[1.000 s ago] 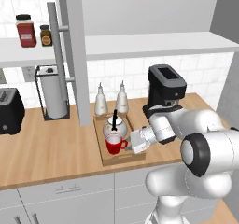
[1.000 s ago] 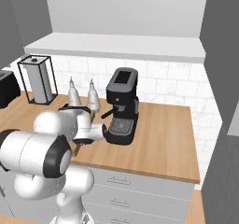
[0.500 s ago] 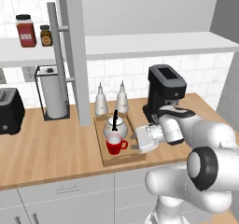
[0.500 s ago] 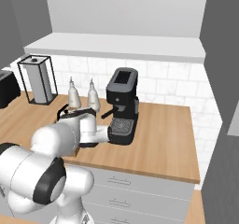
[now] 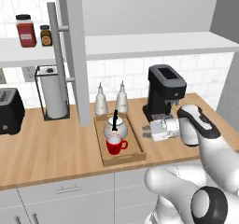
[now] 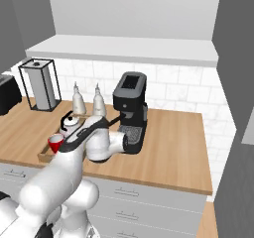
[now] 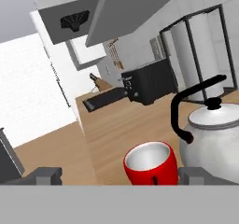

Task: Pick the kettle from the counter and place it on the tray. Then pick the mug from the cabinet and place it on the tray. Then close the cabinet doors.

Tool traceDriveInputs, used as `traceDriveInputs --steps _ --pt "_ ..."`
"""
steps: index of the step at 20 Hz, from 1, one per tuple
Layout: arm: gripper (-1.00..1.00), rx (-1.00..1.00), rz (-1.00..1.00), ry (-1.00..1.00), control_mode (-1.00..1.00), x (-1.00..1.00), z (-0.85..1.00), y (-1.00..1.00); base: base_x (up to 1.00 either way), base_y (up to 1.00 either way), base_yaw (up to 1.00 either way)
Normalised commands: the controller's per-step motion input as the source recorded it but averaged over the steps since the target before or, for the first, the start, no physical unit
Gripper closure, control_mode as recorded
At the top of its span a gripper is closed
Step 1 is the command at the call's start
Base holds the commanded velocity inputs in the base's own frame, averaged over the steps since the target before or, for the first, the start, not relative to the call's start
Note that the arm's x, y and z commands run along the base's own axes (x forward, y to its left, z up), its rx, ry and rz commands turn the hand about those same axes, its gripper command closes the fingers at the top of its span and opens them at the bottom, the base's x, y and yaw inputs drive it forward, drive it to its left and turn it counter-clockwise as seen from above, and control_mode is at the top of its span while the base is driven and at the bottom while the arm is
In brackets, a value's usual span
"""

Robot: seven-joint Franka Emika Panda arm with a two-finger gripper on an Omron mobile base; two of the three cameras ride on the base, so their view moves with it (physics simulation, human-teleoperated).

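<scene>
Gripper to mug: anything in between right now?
Nothing. In the hand view the open gripper faces the mug directly; the left base view shows just the tray rim between them.

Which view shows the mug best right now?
The left base view: the mug sits unobstructed on the tray in front of the kettle. The hand view crops its base; the right base view half hides it behind the arm.

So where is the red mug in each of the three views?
Left base view: the red mug stands at the near end of the tray, in front of the kettle.
Right base view: at the left, beside the white arm.
Hand view: bottom centre.
Shared landmark: the kettle.
</scene>
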Motion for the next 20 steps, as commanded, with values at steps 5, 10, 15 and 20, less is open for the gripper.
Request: traceDriveInputs --steps 5,10,15,20 --pt "-1.00 0.04 -0.03 0.05 -1.00 -0.01 0.08 -0.06 0.00 0.00 0.00" --pt "-1.00 0.10 -0.36 0.31 -1.00 -0.29 0.76 -0.53 0.00 0.00 0.00" --pt "-1.00 0.00 -0.32 0.49 -1.00 -0.11 0.60 -0.62 0.00 0.00 0.00" --pt "-1.00 0.00 -0.33 0.35 -1.00 -0.19 0.07 -0.54 0.00 0.00 0.00"
